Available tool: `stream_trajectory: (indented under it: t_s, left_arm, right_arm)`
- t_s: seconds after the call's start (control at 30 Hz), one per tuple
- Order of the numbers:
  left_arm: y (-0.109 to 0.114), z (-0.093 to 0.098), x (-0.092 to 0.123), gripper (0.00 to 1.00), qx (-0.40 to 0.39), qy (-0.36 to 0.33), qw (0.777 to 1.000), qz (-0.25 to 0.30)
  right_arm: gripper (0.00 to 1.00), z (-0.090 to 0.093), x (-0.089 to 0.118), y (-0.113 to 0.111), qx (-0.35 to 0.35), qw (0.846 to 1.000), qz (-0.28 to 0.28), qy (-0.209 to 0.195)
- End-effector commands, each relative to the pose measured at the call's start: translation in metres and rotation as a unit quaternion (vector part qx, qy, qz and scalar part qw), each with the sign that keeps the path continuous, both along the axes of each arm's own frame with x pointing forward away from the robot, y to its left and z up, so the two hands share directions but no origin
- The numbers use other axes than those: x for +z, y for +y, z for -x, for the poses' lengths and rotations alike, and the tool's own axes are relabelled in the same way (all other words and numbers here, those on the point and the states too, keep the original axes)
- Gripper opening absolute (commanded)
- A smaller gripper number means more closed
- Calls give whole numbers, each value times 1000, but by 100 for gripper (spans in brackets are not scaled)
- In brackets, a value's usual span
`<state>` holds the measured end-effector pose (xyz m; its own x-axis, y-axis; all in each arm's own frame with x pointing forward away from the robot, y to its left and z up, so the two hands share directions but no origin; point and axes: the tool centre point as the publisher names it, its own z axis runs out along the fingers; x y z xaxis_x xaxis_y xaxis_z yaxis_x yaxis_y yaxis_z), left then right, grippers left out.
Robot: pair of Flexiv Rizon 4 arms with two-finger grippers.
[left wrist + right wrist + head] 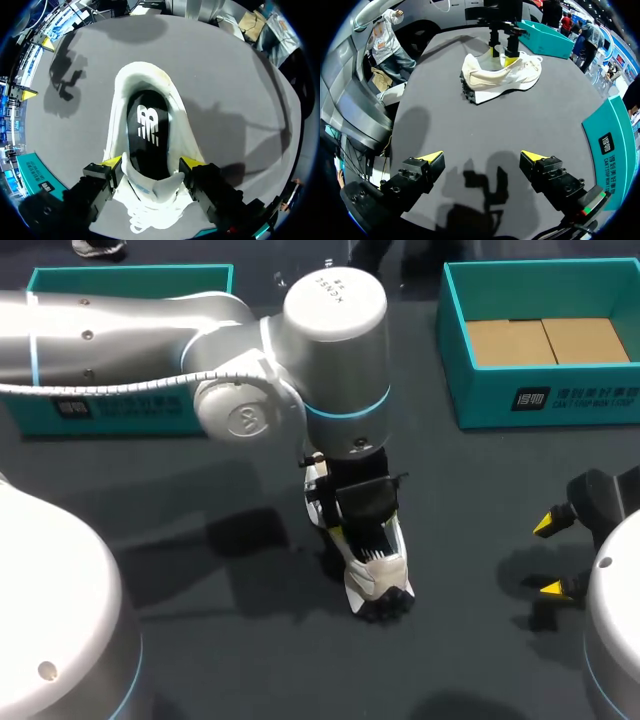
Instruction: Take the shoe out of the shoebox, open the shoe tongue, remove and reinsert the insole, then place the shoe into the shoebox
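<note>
A white shoe (378,575) with a black insole (147,135) stands on the dark table (200,570), its studded heel toward the front edge. My left arm reaches in to the middle from the left. Its gripper (152,164) straddles the shoe at the tongue (155,187), and both yellow tips press against the white upper. The right wrist view shows the shoe (500,75) side-on with those tips on either side of it. My right gripper (548,557) hovers open and holds nothing, well right of the shoe (482,157).
A teal shoebox (540,390) with brown cardboard inside stands at the back right. Another teal box (130,280) sits at the back left, partly behind my left arm. Bare table lies between the shoe and my right gripper.
</note>
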<state>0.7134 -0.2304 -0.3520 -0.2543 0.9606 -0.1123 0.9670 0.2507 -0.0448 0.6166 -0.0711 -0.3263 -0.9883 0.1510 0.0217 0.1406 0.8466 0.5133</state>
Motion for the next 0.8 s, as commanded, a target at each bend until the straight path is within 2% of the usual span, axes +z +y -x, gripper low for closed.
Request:
stream_trajectory:
  t_s: [0.03,0.37,0.8]
  left_arm:
    - [4,-2,2,75,4,-4,1000,2]
    - [9,-12,15,78,13,-5,1000,6]
    - [18,-40,32,68,17,1,1000,0]
  right_arm:
    - [100,2,1,0,-1,1000,1,-2]
    - [100,2,1,0,-1,1000,1,-2]
    - [100,2,1,0,-1,1000,1,-2]
